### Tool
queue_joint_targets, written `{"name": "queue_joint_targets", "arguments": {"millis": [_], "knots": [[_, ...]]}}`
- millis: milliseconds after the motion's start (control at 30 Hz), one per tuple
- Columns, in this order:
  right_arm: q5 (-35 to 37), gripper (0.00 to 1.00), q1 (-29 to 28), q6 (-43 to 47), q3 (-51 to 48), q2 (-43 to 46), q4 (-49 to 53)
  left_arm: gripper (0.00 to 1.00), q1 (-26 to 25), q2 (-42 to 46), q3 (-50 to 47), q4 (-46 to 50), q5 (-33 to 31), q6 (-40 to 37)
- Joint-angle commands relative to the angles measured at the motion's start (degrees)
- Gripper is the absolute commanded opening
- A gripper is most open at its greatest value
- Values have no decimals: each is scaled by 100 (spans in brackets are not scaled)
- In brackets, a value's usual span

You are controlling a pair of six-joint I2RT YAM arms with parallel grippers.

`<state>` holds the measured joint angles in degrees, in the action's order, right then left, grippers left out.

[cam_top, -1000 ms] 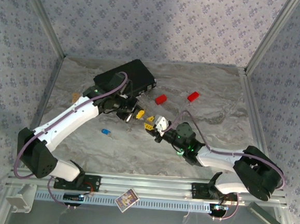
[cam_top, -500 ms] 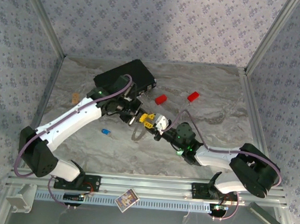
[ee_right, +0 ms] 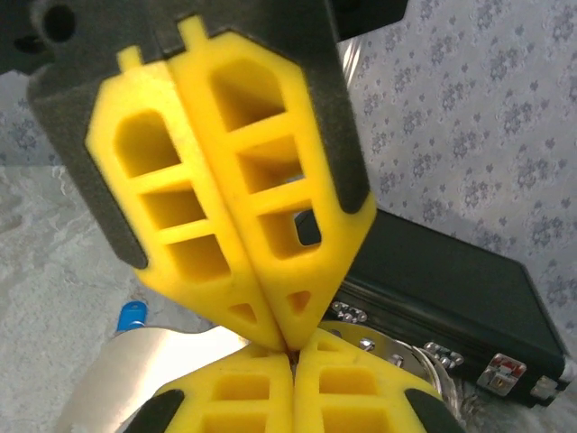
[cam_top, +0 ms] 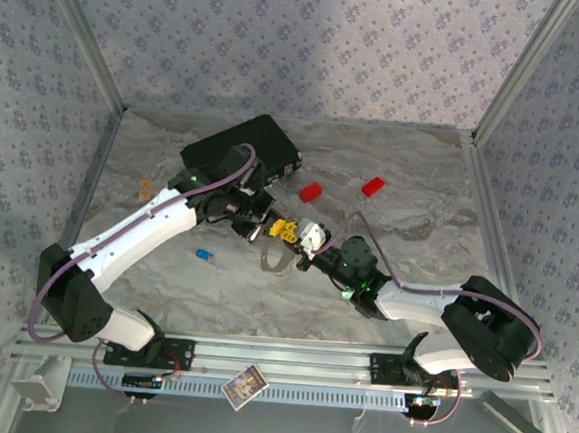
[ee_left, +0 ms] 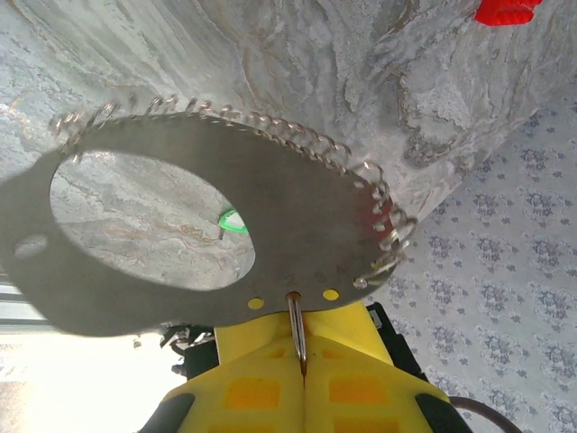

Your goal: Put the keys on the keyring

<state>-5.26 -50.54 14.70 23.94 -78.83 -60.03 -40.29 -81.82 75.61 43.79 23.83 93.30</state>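
Observation:
My left gripper (cam_top: 277, 228) is shut on a thin wire loop (ee_left: 297, 332) of the keyring (cam_top: 276, 258). The loop passes through a hole in a flat silvery plate (ee_left: 297, 225) edged with wire coils, which hangs above the table. My right gripper (cam_top: 300, 241) is shut, its tips (ee_right: 294, 356) pressed against the left fingers (ee_right: 243, 207). I cannot tell whether it pinches the wire. The blue-headed key (cam_top: 204, 255) lies on the marble to the left, and the right wrist view has it too (ee_right: 132, 316). A small bright green thing (ee_left: 232, 220), perhaps the green key, shows through the plate's opening.
A large black case (cam_top: 242, 153) lies at the back left, close behind both grippers (ee_right: 451, 280). Two red pieces (cam_top: 311, 191) (cam_top: 373, 186) rest on the marble table (cam_top: 418, 237) behind the right arm. Metal frame posts and patterned walls close in the table's sides.
My left gripper moved right until its tips met the right gripper's. The right jaws, open before, have closed. The keyring now hangs below the two grippers.

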Motion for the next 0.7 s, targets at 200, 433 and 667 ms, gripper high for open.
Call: {"name": "queue_joint_targets", "arguments": {"millis": [200, 433, 667], "knots": [[-137, 0, 17, -47, 258, 203, 234, 61, -105, 713, -99, -731, -1104, -446], [-450, 0, 136, -50, 368, 506, 1079, 68, 153, 1744, -1047, -2285, -3015, -3265], [-1020, 0, 271, 236, 850, 1018, 2900, 70, 180, 2610, -2192, -3726, -3198, -8490]]}}
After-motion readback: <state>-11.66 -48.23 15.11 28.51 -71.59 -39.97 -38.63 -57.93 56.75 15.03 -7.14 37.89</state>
